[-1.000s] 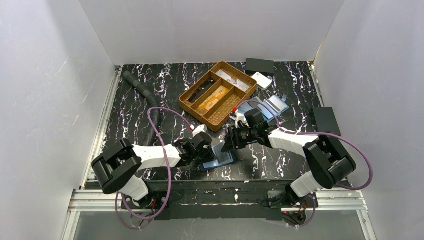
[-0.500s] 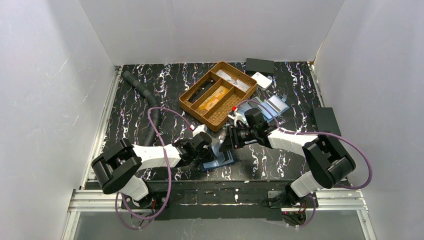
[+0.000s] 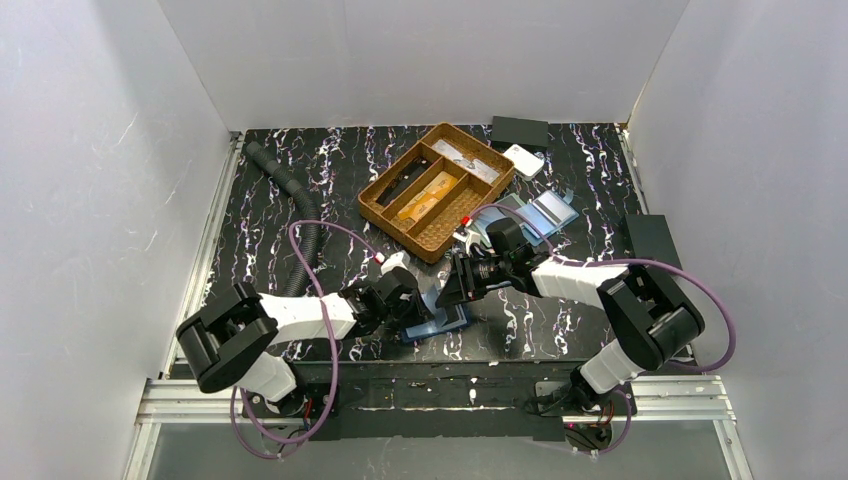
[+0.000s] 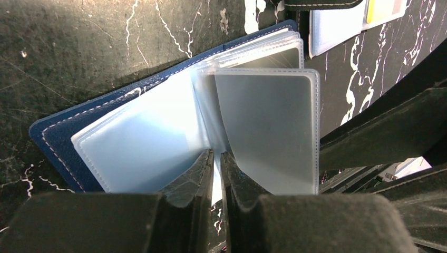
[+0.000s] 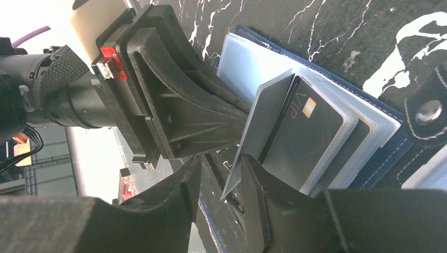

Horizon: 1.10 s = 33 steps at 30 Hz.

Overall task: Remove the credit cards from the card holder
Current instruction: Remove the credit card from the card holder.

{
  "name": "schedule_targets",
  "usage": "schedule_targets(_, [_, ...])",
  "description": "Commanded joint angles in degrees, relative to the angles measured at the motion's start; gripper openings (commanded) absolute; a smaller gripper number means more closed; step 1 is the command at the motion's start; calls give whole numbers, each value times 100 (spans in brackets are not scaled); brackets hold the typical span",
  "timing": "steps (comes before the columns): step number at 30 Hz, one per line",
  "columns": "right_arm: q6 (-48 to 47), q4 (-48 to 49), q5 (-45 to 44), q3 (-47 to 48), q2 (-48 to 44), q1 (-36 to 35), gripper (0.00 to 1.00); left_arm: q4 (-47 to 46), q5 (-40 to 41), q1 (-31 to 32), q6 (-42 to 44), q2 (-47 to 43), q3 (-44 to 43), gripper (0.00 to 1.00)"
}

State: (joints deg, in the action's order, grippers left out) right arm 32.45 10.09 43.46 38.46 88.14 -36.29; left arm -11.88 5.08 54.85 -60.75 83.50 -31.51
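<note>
The blue card holder [image 3: 445,320] lies open near the table's front, its clear sleeves [image 4: 158,137] fanned. My left gripper [image 4: 216,154] is shut on one sleeve at the holder's near edge. My right gripper [image 5: 220,161] is open over the other side; the corner of a raised sleeve [image 5: 263,121] stands between its jaws, against one finger. Behind that sleeve sits a dark card [image 5: 311,132] with a gold chip. A yellow-orange card [image 4: 384,8] shows in a sleeve at the top right of the left wrist view. In the top view the grippers meet over the holder: left [image 3: 412,308], right [image 3: 455,287].
A brown divided basket [image 3: 372,212] stands behind the holder. A second open blue-grey holder [image 3: 535,213] lies to the right of it. A corrugated hose [image 3: 300,215] runs down the left. A white device [image 3: 524,160], a black box [image 3: 519,131] and a black pad [image 3: 652,240] lie at the back right.
My right gripper has edged left toward the holder. My left arm has shifted slightly down and left, still at the holder's near edge.
</note>
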Motion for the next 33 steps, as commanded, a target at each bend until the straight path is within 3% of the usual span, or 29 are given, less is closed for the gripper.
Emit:
schedule_targets(1, [150,343,252,18,71,-27,41,172,-70,-39,-12,-261,191,12])
schedule_targets(10, [281,488,421,96,263,-33,41,133,-82,-95,-155,-709,475,25])
schedule_targets(23, [360,538,525,321,553,-131,41,-57,-41,-183,-562,-1123,745,35])
schedule_targets(33, [409,496,625,571,729,-134,40,-192,-325,-209,-107,-1612,1025,56])
